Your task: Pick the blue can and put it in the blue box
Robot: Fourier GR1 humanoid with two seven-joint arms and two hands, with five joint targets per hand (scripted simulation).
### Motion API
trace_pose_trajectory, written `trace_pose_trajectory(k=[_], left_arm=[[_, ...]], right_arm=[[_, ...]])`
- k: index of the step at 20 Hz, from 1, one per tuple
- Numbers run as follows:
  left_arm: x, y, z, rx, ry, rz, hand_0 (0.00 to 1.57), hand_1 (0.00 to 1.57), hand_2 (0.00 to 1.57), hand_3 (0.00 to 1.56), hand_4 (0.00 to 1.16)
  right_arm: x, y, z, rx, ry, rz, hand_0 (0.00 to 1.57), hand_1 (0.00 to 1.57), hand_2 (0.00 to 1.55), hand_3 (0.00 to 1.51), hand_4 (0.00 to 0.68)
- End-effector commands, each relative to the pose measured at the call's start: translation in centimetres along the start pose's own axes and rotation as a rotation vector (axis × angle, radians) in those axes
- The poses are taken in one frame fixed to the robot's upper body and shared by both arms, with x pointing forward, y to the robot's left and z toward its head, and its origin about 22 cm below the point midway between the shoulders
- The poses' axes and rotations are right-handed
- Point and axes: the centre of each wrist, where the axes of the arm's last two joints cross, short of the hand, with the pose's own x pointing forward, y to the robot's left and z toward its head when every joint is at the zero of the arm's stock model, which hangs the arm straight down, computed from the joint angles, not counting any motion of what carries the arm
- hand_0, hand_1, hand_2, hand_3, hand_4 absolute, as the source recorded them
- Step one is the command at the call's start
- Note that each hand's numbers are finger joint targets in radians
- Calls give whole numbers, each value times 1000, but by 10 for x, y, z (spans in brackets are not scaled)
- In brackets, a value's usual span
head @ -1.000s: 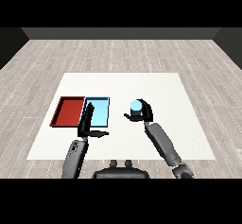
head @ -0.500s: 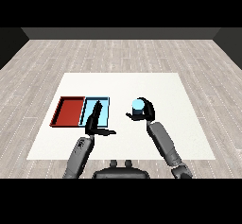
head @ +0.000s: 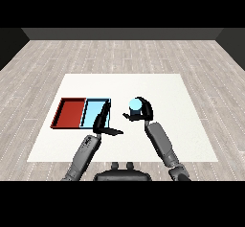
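Fingers of the right robot hand curl round the blue can, which stands upright in that grasp over the white worktop, a little to the right of the two trays and apart from them. The left robot hand holds nothing; its fingers reach straight up along the right edge of the light blue tray while the thumb sticks out to the right, over the worktop. The red tray lies touching the light blue tray on its left. Both grey forearms come in from the lower edge, angled inward toward the middle of the worktop.
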Motion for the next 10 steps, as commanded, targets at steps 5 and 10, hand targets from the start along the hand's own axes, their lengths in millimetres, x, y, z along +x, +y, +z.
trace_pose_trajectory(k=[5, 10], left_arm=[[-7, -22, -6, -28, 38, -27, 0, 0, 0, 0, 0], [-34, -25, -19, -7, 73, 8, 0, 0, 0, 0, 0]], right_arm=[[14, 5, -18, 57, -20, -33, 1439, 1439, 1459, 1360, 551], [8, 6, 11, 40, -7, -53, 1423, 1423, 1460, 1374, 560]])
